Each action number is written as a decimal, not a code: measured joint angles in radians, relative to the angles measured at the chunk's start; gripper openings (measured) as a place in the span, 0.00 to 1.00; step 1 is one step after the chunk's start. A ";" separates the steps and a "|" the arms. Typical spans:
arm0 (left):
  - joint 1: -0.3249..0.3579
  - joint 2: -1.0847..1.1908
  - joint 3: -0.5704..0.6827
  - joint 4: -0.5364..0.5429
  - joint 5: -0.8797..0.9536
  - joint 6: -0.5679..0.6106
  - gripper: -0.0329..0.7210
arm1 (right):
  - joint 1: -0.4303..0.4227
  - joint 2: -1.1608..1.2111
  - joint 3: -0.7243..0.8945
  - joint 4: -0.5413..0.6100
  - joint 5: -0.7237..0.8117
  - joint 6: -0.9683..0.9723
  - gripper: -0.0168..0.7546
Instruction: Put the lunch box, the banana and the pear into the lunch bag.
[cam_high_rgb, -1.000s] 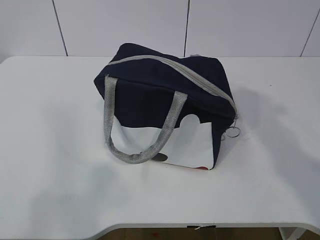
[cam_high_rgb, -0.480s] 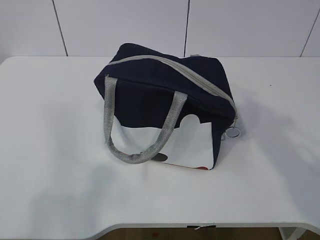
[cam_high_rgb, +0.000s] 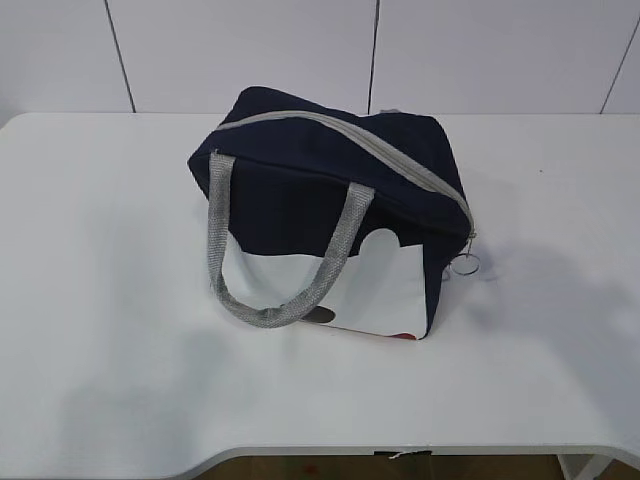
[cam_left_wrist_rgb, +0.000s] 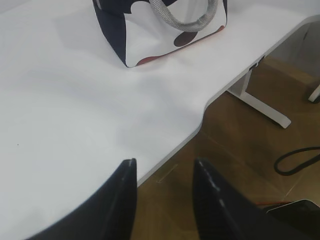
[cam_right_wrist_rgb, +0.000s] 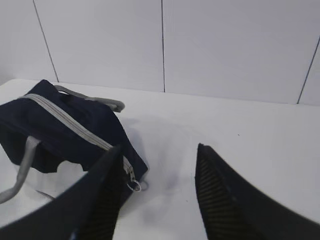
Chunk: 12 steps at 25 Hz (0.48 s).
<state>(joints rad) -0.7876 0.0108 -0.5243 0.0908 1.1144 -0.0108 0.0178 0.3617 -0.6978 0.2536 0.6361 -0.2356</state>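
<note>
Sitting upright near the middle of the white table (cam_high_rgb: 100, 300), the lunch bag (cam_high_rgb: 300, 180) has its grey zipper (cam_high_rgb: 390, 150) drawn closed along the top, the ring pull (cam_high_rgb: 467, 264) hanging at its right end. One grey handle (cam_high_rgb: 270, 300) droops down over the white front panel. The left gripper (cam_left_wrist_rgb: 165, 172) hovers over the table's front edge, well apart from the bag, jaws apart and empty. The right gripper (cam_right_wrist_rgb: 160, 155) hangs high, well to the right of the bag, jaws apart, holding nothing.
</note>
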 joint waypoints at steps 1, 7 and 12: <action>0.000 0.000 0.000 0.000 0.000 0.000 0.43 | 0.000 -0.015 0.000 -0.026 0.018 0.026 0.52; 0.000 0.000 0.000 0.000 0.000 0.000 0.43 | 0.000 -0.132 0.000 -0.223 0.067 0.159 0.52; 0.000 0.000 0.000 0.000 0.000 0.000 0.43 | 0.000 -0.232 -0.002 -0.305 0.140 0.180 0.52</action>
<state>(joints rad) -0.7876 0.0108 -0.5243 0.0908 1.1144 -0.0108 0.0178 0.1302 -0.6996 -0.0510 0.7758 -0.0557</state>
